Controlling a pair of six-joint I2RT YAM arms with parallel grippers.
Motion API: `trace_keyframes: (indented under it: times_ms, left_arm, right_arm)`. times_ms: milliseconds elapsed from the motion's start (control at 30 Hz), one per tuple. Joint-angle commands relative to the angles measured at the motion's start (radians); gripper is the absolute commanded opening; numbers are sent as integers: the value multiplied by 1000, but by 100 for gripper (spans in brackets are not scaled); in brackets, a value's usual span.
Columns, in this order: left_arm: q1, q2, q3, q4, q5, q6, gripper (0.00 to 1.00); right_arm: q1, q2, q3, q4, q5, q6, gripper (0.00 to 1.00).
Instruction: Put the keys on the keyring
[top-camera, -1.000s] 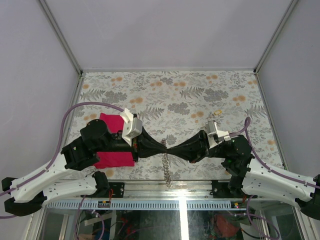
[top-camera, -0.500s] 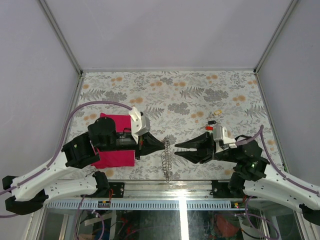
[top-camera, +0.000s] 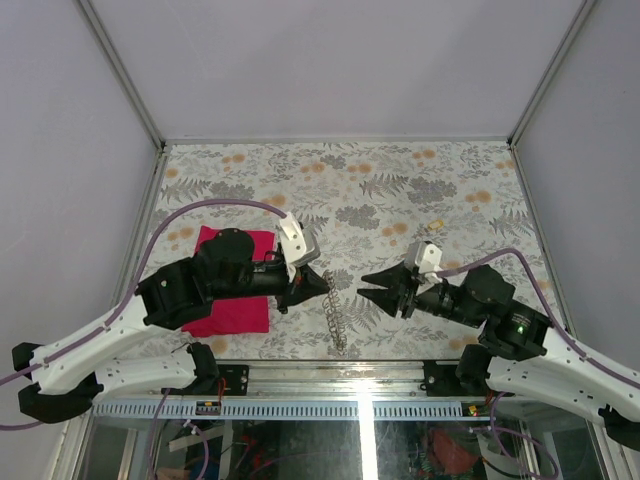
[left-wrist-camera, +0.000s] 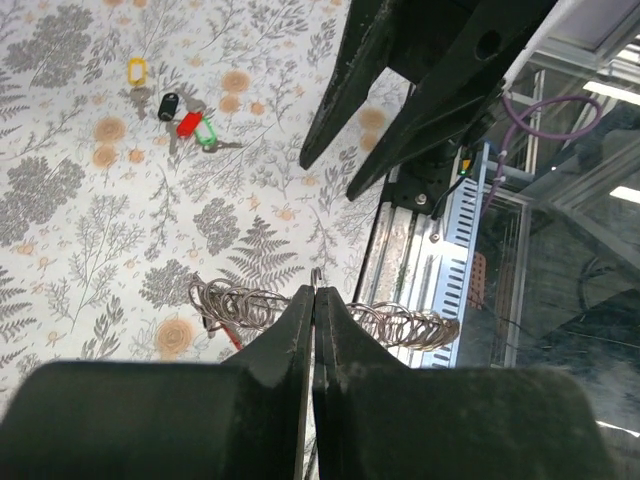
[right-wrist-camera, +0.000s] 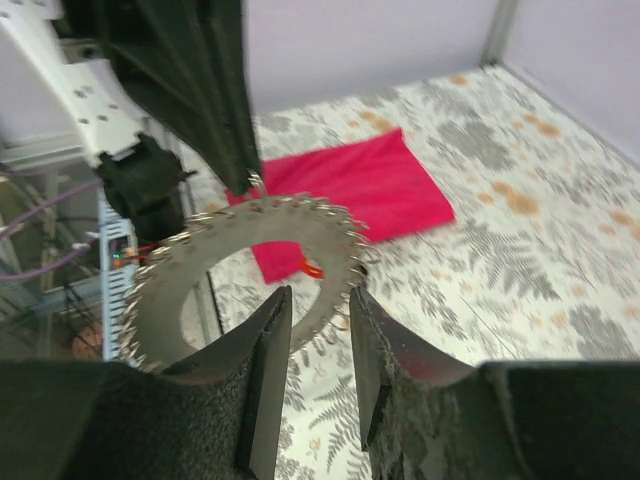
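**Top view.** The left end effector (top-camera: 322, 284) reaches in from 8 o'clock with its two fingers pressed together at the tip. The keyring (top-camera: 335, 320), a coiled silver chain, starts at that tip and runs toward 6 o'clock, down to the near edge of the table (top-camera: 400, 180). The right end effector (top-camera: 362, 284) comes in from 4 o'clock and faces the left one, near it but not touching. Its jaws are parted with nothing between them. A magenta cloth (top-camera: 235, 305) lies at 8 o'clock, partly under the left arm.

**Left wrist view.** The left end effector (left-wrist-camera: 315, 300) is closed, and its fingers meet along a thin line. A small wire hook of the keyring (left-wrist-camera: 240, 305) shows right at the tip, pinched there, and the chain's coils spread out below on both sides. The keys (left-wrist-camera: 185, 118) lie in a small cluster on the table (left-wrist-camera: 80, 200) at 11 o'clock, well apart from the chain. Their heads are yellow, black, red and green. At 12 o'clock the right end effector (left-wrist-camera: 328, 180) points down with its fingers spread.

**Right wrist view.** The right end effector (right-wrist-camera: 318, 292) is open and empty. Beyond its fingers the keyring (right-wrist-camera: 280, 208) hangs as a blurred loop from the tip of the left end effector (right-wrist-camera: 245, 180), which is clamped on it. A tiny red piece shows through the loop, on the table behind it, but I cannot tell what it is. The magenta cloth (right-wrist-camera: 370, 185) lies on the table (right-wrist-camera: 520, 260) behind, toward 12 o'clock.
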Motion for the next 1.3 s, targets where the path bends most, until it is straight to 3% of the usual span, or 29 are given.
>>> trace_keyframes:
  times_ms: [0,67,133,300,533,733,1000,1267]
  left_arm:
    - [-3,2,33,15,-70,19,0]
    - [-3,5,23,19,-72,19,0]
    - [-2,6,11,31,-55,17,0]
    - [-2,3,-7,67,32,27,0]
    - [-3,6,-3,72,120,44,0]
    - [-3,8,1,71,163,48,0]
    - [-2,10,8,67,195,58,0]
    - [-3,4,16,63,207,59,0]
  right_arm:
    - [5,53,100,-165,212,27,36]
    - [5,88,133,-227,259,42,35]
    - [5,104,145,-241,189,33,35]
    - [5,111,115,-95,-110,-8,46]
    - [5,130,86,118,-240,-15,46]
    - [5,168,92,145,-294,-26,44]
    - [5,193,96,157,-324,-20,36]
    - [5,212,100,162,-348,-11,21]
